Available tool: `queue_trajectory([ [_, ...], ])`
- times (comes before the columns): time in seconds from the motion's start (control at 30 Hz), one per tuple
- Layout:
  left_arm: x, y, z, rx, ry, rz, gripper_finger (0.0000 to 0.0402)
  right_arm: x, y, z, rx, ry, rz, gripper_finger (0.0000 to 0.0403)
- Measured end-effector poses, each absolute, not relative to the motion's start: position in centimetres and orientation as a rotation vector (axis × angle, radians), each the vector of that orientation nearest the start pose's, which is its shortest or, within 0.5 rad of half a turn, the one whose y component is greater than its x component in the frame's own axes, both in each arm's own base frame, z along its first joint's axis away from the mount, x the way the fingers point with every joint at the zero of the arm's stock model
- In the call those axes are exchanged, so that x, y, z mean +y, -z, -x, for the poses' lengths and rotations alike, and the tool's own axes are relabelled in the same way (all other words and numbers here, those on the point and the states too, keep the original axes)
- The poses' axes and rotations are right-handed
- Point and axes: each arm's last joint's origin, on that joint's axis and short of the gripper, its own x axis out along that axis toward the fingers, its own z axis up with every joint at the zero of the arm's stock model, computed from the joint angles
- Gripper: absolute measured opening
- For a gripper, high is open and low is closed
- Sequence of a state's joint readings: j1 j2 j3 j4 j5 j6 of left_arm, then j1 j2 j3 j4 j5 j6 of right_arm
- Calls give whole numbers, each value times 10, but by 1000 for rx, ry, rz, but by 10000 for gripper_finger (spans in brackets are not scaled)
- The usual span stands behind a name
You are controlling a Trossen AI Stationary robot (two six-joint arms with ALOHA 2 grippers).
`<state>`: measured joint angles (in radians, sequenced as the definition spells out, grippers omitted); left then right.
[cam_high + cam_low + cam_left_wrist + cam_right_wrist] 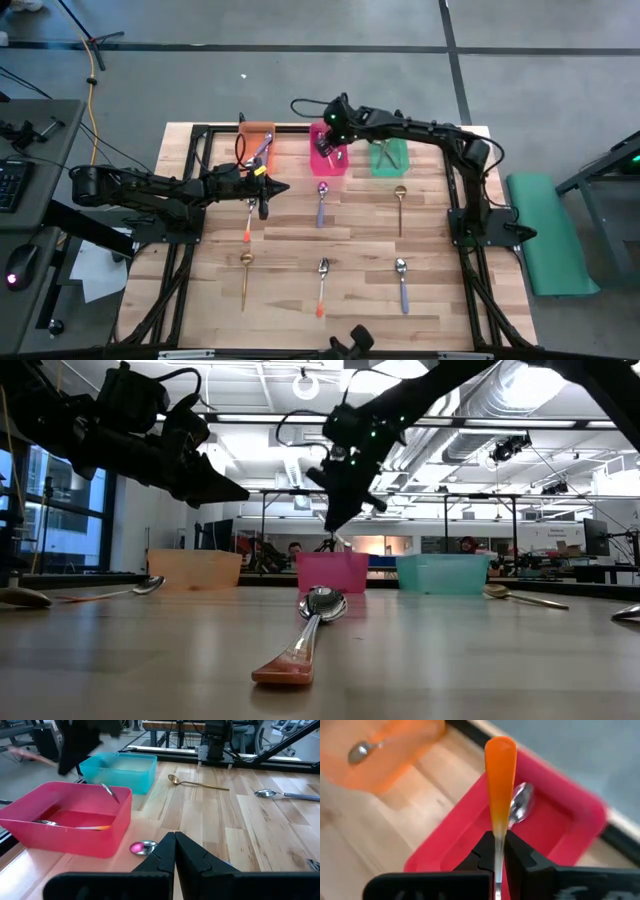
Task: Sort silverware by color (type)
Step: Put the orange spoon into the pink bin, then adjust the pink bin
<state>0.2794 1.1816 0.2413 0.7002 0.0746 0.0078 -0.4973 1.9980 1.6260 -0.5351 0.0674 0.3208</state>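
Note:
My right gripper (337, 150) (497, 842) hangs above the pink bin (316, 166) (580, 815), shut on an orange-handled spoon (500, 775). Inside that bin lies another spoon (521, 804), and the orange bin (255, 135) holds one too (359, 751). My left gripper (278, 187) (175, 840) is shut and empty, hovering in front of the orange bin, near a purple-handled spoon (321, 203). Loose on the table lie two gold spoons (400, 207) (245, 277), two orange-handled ones (248, 217) (322, 287) and a second purple one (403, 285). My right gripper pinches the spoon's thin silver stem (497, 851) between its two fingers, just behind the orange handle. The fingers slant down from above and cross the spoon. The handle sticks out to one side toward the pink bin, lifted clear; the bowl end sticks out to the other.
A green bin (389, 157) (120, 767) stands to the right of the pink one along the far edge. Black frame rails (460, 215) run along the table's sides. The middle and near part of the wooden top (360, 250) has bare room between the scattered spoons.

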Motion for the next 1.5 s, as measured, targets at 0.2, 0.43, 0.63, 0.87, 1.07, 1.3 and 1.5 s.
queue_trajectory([
  [0.2,54,-162,-199,242,-199,42,0,-218,-208,-391,860,635,-551,0],
  [0.43,52,-162,-200,241,-192,46,0,-220,-189,-396,897,637,-558,3],
  [0.63,52,-162,-200,241,-193,49,0,-221,-187,-398,881,634,-545,56],
  [0.87,52,-162,-200,243,-193,49,0,-222,-195,-399,879,591,-460,104],
  [1.07,52,-160,-199,265,-191,53,0,-203,-236,-382,1027,476,-272,35],
  [1.3,52,-159,-199,267,-190,53,0,-177,-240,-342,1227,356,-181,13],
  [1.5,52,-159,-199,267,-190,53,0,-163,-199,-319,1255,336,-177,4],
])
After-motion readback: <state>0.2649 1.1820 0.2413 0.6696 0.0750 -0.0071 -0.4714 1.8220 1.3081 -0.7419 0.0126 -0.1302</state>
